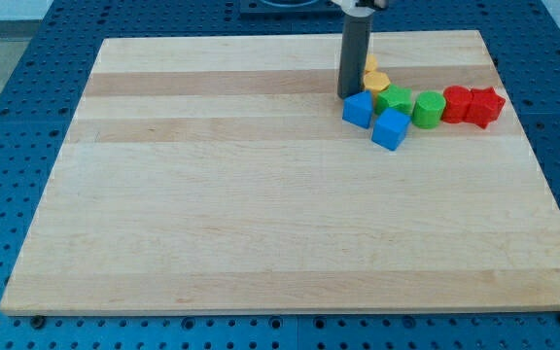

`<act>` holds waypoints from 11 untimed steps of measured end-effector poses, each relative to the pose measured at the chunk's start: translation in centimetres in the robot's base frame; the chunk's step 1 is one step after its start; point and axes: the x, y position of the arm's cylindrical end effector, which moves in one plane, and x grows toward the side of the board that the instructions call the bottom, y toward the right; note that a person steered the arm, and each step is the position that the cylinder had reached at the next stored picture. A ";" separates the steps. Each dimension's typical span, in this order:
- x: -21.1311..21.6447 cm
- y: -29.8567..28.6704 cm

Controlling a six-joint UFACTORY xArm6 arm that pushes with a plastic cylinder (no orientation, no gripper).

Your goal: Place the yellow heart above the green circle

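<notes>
Blocks clustered at the view's upper right of the wooden tabletop [261, 224], rod standing among them.

Rig has no grasping end effector, just a dark rod; my tip [348, 94] sits down at the cluster's left edge, just beside the yellow hexagon [377, 81] and right above the blue triangle [358, 109]. Yellow hexagon lies up-left of the green circle [428, 108], close but with the other green block [393, 99] between them; its shape shows plainly. A second yellow piece [369, 64] peeks out behind the rod, shape partly hidden, so heart is a fair guess. Second blue block [391, 128] sits lowest, touching the green one. Two red blocks [457, 103] [487, 106] end the row at the view's right.
</notes>
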 end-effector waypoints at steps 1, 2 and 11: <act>0.0 0.0; 0.0 0.1; -4.5 7.6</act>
